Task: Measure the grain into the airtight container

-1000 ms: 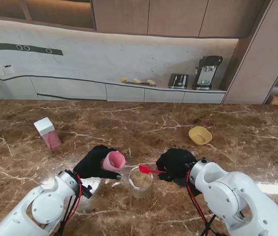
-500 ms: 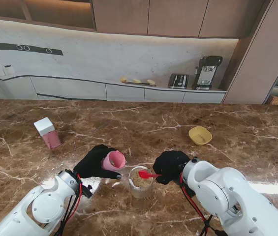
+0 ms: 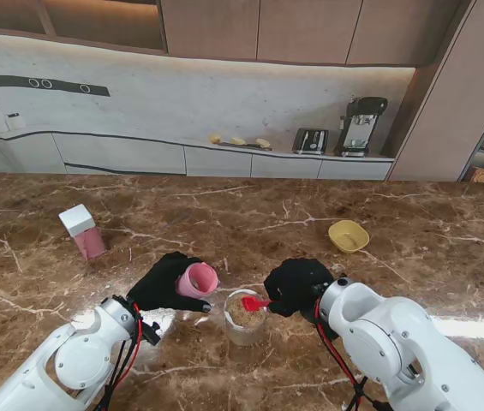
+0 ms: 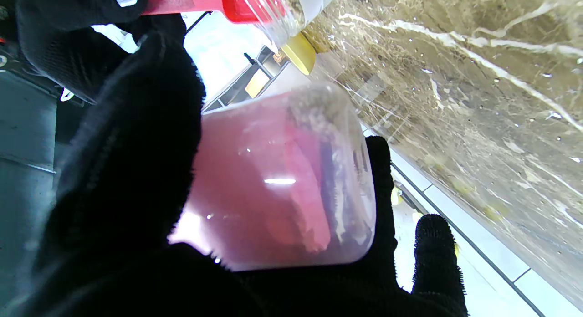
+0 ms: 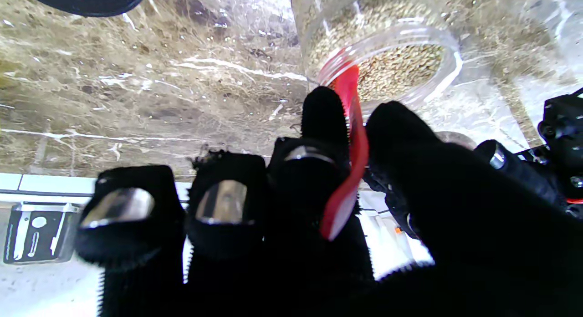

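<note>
Filling the red scoop (image 3: 253, 302) cleanly is, I judge, what counts now: the right hand (image 3: 297, 286) pinches its handle between thumb and forefinger, bowl over the mouth of the clear container (image 3: 245, 318) just off its fingertips, so dip it slowly into the centre – not the rim. Beside it, the left hand (image 3: 164, 282) is wrapped around a tilted pink cup (image 3: 198, 280). The right wrist view shows grain (image 5: 387, 64) already well up inside the container – the stand's view does too.

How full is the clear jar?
Partly full. Grain shows through the clear jar wall and at its open mouth, where the right hand holds the red scoop.
</note>
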Robot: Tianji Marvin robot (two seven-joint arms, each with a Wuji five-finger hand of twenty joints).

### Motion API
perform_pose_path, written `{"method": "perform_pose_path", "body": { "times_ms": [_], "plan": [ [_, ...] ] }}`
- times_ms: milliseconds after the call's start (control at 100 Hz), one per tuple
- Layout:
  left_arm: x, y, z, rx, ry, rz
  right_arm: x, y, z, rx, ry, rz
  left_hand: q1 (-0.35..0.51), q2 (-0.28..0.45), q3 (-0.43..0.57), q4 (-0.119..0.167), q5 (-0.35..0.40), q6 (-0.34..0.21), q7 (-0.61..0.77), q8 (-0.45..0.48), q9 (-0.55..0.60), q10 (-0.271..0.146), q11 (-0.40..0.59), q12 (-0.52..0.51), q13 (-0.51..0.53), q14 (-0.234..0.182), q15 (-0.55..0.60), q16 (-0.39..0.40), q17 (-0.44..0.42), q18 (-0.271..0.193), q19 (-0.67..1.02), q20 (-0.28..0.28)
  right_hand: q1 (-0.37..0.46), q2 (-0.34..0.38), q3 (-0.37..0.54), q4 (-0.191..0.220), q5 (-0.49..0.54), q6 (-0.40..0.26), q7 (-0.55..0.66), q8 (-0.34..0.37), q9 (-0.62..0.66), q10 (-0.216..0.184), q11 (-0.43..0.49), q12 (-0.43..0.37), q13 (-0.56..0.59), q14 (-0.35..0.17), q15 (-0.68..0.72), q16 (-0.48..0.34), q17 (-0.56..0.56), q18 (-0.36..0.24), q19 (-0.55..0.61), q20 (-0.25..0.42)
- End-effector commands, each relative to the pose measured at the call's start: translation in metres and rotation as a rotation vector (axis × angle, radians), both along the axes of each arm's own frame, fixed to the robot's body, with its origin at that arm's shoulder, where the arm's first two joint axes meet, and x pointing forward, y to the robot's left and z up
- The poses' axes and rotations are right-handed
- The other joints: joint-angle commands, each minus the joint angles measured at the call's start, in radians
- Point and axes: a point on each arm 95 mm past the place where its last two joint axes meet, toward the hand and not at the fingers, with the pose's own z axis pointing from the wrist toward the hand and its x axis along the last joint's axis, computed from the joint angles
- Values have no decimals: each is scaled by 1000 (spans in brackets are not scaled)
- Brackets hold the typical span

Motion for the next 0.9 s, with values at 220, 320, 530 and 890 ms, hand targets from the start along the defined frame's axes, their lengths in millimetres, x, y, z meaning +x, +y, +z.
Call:
{"method": "perform_pose_path", "body": {
  "times_ms": [220, 320, 530, 890],
  "plan": [
    [-3, -2, -2, 1, 7, -6, -4, 3, -16, 21, 53, 15, 102, 197, 289, -42, 178, -255, 145, 19, 105, -103, 27, 18, -16, -23, -32, -6, -19, -5, -18, 2, 47, 50, -30, -24, -49, -56, 46, 122, 42, 25, -228, -80, 43, 29, -235, -130, -118, -24, -90, 3],
    [-3, -2, -2, 3, 6, -3, -4, 4, -20, 19, 33, 29, 102, 196, 290, -42, 179, -255, 146, 19, 106, -105, 28, 19, -15, -24, -32, -5, -18, -5, -17, 3, 38, -18, 24, -30, -28, -71, 66, 127, 47, 16, -229, -76, 46, 12, -230, -131, -94, -31, -92, -3],
    [-4, -1, -3, 4, 7, 1, -3, 7, -25, 0, -14, 52, 102, 196, 292, -42, 180, -254, 146, 20, 106, -103, 28, 19, -15, -21, -31, -4, -18, -4, -16, 3, 23, -103, 108, -45, -5, -89, 83, 143, 48, -3, -186, -68, 48, -17, -186, -119, -40, -32, -95, -22],
    [-3, -1, -3, 0, 8, 1, -3, 12, -30, 59, -84, 67, 102, 196, 292, -43, 179, -250, 145, 20, 106, -100, 29, 21, -18, -19, -31, -3, -19, -5, -18, 3, 48, -128, 180, -18, -15, -71, 49, 65, 46, 18, -171, -67, 44, 12, -150, -101, -66, -8, -66, 5]
  ]
}}
